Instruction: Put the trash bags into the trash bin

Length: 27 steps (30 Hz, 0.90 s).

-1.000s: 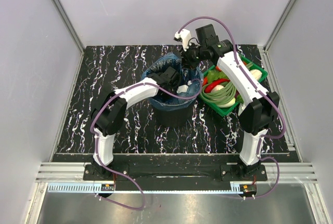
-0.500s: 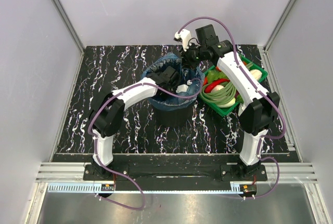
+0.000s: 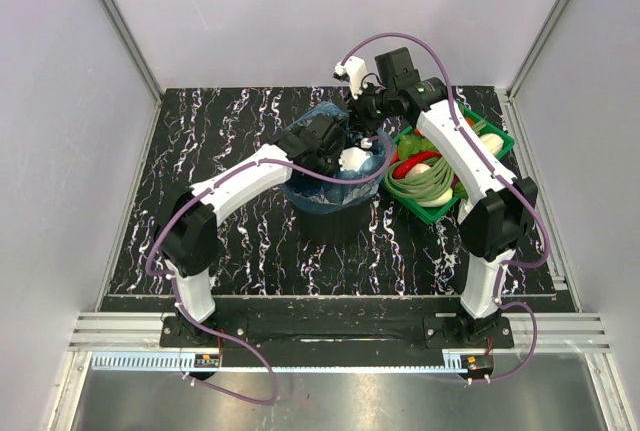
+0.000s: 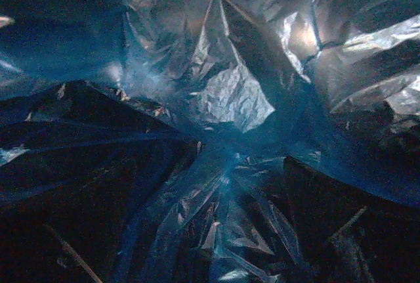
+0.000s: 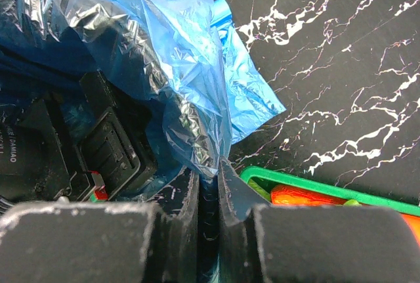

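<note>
**A:** Where's the bag rn?

**B:** The thin, crinkly, translucent blue plastic trash bag [image 5: 164, 66] sits in the tall matte black round trash bin [image 3: 322, 217], opened out like a liner. Film is bunched at the rim. A loose flap hangs outside on the far side, over the black white-veined table [image 3: 220, 151].

**A:** Which way does it run?

**B:** Long axis approx vertical: mouth up at the rim, closed end down in the bin. In the left wrist view the bottom looks creased and gathered, so I'd judge it's not fully seated yet.

**A:** Hands?

**B:** The left gripper [image 3: 338, 156] is down thru the mouth, inside the bag. Jaws are wide apart w/ nothing btw them. Its cam shows only blue film all round, besides its own dark fingers at the lower left and right. The right gripper [image 5: 209, 197] is at the far rim on the tray side. Its fingers [image 5: 180, 217] are pinched nearly together w/ a fold of blue film caught in the slit.

**A:** Who's nearer?

**B:** Both are right at it, at diff. ends. The left has film below and around it. The right has the edge, and from there the rest of the bag lies down and back toward the robot.

**A:** What does the next move turn on?

**B:** My guess is the pinched edge vs the rim. It prob. needs to go outward over the lip while the left presses down along the axis. The risk is thin film slipping, or the liner getting dragged up.

**A:** Anything beside it?

**B:** A green rectangular plastic tray [image 5: 315, 188] of veg, just beside the bin on the right. Not part of the job.
</note>
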Each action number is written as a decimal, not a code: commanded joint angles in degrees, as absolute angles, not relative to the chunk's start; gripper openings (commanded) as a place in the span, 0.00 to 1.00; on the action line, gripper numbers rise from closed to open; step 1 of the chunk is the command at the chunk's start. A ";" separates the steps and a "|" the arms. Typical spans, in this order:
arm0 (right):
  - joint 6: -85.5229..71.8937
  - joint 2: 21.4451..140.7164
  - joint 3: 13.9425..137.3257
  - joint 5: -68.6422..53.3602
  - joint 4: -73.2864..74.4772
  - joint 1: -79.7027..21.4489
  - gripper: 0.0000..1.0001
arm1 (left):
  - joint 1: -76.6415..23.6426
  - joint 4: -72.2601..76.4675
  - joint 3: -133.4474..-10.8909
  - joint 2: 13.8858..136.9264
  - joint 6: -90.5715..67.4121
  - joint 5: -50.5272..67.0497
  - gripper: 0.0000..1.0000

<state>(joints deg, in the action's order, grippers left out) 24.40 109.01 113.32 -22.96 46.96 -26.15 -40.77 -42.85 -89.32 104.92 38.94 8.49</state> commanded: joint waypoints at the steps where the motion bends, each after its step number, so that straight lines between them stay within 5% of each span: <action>1: 26.37 106.79 112.59 -20.04 46.32 -26.63 0.00 | -40.96 -43.59 -91.67 101.08 38.14 7.12 0.99; 27: 26.63 104.94 111.88 -19.51 46.32 -26.54 0.00 | -40.96 -44.56 -94.75 95.63 32.61 -2.55 0.99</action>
